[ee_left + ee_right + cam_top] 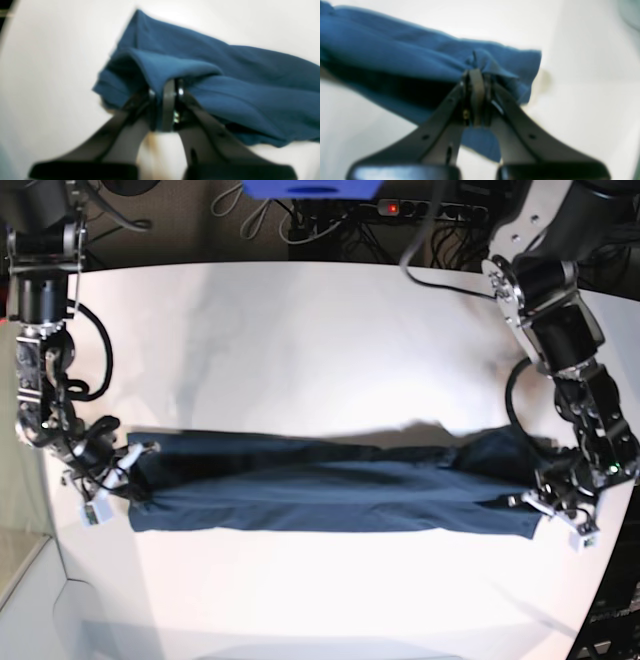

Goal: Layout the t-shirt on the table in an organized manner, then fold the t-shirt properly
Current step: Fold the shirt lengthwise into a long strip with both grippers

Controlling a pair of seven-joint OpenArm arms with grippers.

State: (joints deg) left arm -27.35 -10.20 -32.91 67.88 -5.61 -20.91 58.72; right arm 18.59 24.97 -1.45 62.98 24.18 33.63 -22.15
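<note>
The dark navy t-shirt (330, 485) stretches as a long narrow band across the white table (320, 340), held at both ends. My left gripper (535, 498) is shut on the band's right end; in the left wrist view the t-shirt (225, 82) bunches over the left gripper (166, 86). At the other end, my right gripper (135, 470) is shut on the cloth, and the right wrist view shows the t-shirt (395, 62) pinched in a small pucker at the right gripper (477, 72). The cloth hangs slack below both grips. The neck label is hidden.
Cables and a power strip (430, 210) lie beyond the table's right edge. A blue object (310, 188) sits at the top of the base view. The table's curved edge runs close to both arms.
</note>
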